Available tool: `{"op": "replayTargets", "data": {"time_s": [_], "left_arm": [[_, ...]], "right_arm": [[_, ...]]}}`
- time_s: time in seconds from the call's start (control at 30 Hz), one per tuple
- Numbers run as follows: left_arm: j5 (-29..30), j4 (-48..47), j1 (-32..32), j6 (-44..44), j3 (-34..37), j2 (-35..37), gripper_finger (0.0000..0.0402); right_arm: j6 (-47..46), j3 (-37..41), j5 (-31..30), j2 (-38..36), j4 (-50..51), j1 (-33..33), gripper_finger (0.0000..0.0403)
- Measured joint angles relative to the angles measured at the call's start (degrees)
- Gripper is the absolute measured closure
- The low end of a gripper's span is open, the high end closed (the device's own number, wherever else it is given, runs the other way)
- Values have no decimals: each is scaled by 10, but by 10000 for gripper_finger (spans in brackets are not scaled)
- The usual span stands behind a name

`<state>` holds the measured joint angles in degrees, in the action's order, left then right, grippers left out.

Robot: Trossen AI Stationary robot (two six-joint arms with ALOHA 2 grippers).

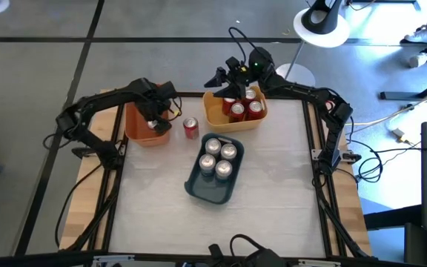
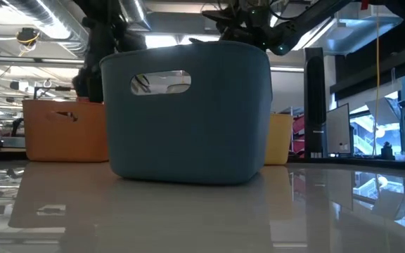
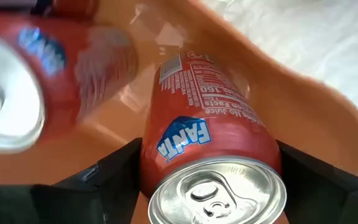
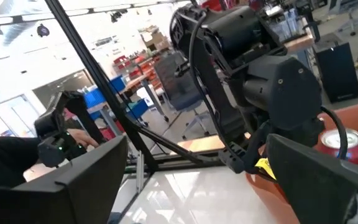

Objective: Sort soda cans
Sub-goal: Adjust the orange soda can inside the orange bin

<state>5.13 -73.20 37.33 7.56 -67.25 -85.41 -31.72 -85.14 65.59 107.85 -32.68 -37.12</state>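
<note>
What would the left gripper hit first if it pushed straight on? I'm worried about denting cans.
Probably the orange bin's floor or wall; the left gripper holds a red Fanta can inside it.

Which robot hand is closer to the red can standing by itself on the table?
The left. The left gripper is over the orange bin, right beside the lone red can. The right gripper hangs above the yellow bin, farther off.

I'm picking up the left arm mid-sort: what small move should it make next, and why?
Probably open the left end effector and let go. Its fingers bracket a red Fanta can that already sits down inside the orange bin, beside another can. The right end effector waits open above the yellow bin, so nothing there looks to be in the way.
</note>
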Motion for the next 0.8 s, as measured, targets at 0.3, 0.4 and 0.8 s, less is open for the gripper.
{"op": "replayTargets", "data": {"time_s": [0.3, 0.4, 0.8], "left_arm": [[-22, 29, 3, -35, -1, -45, 108], [-21, 37, 2, -35, -2, -46, 88], [-16, 18, 2, -35, -7, -32, 39]], "right_arm": [[25, 0, 0, 0, 41, 0, 22], [25, 0, 0, 0, 42, 0, 22], [22, 0, 0, 0, 43, 0, 22]]}}
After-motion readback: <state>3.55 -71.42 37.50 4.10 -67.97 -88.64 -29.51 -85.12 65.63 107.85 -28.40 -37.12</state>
